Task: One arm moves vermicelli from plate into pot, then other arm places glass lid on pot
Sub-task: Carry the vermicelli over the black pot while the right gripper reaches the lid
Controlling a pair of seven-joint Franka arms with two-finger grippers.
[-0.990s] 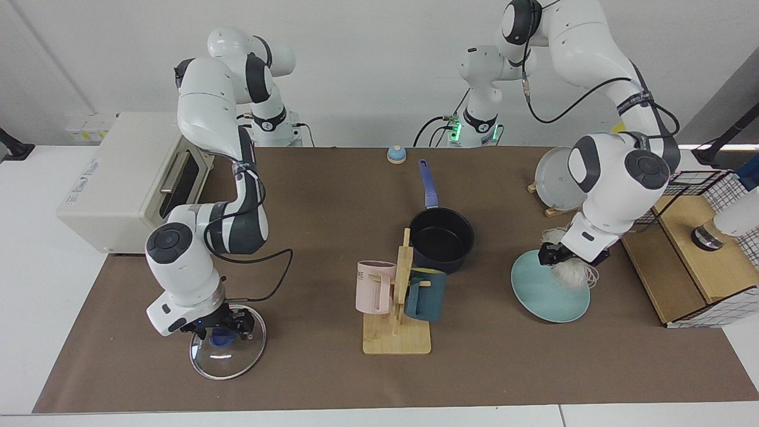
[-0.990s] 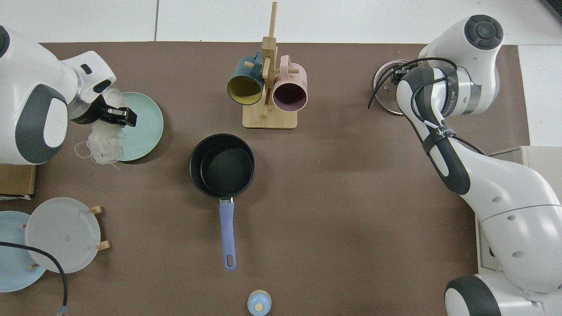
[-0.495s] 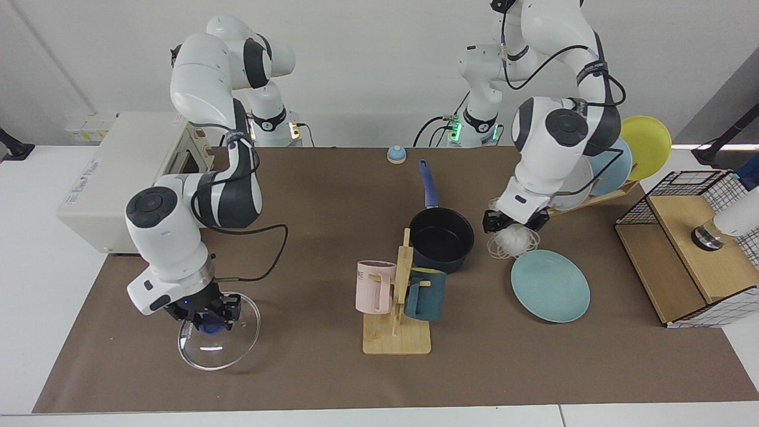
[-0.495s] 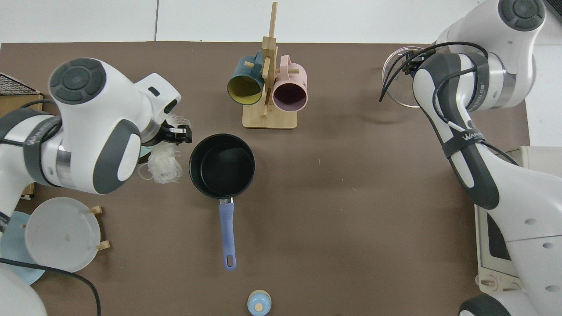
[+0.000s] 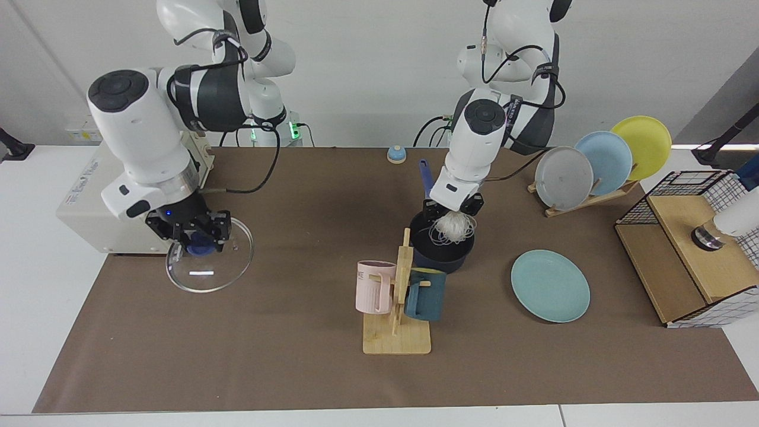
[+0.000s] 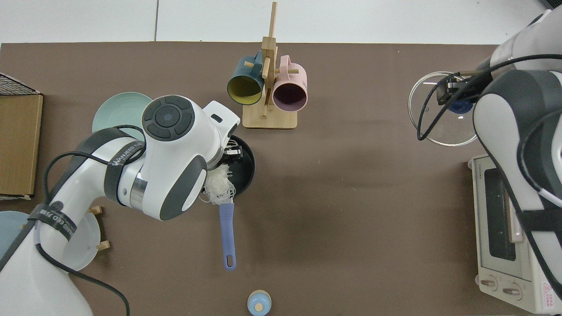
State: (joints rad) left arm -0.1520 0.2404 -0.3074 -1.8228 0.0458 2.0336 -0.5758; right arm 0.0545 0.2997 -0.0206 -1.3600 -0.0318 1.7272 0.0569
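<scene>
The navy pot (image 5: 440,258) stands mid-table behind the mug rack, its blue handle (image 5: 425,177) pointing to the far side. My left gripper (image 5: 454,207) hangs just above the pot, shut on the white vermicelli (image 5: 452,228), whose strands dangle over the rim. From above, the vermicelli (image 6: 218,186) hangs by the pot (image 6: 246,166) near its handle (image 6: 227,232), and the arm hides most of the pot. The teal plate (image 5: 550,285) lies bare. My right gripper (image 5: 193,236), blue light at its wrist, is shut on the glass lid's (image 5: 209,267) blue knob, holding the lid above the table.
A wooden rack (image 5: 396,332) with a pink mug (image 5: 373,287) and a teal mug (image 5: 424,295) stands just in front of the pot. A toaster oven (image 5: 112,184) sits behind the lid. Grey, blue and yellow plates (image 5: 600,159), a wire basket (image 5: 705,237) and a small bell (image 5: 396,154) are around.
The left arm carried the vermicelli off the teal plate to above the pot. The right arm raised the lid off the table and drew it back toward the toaster oven.
</scene>
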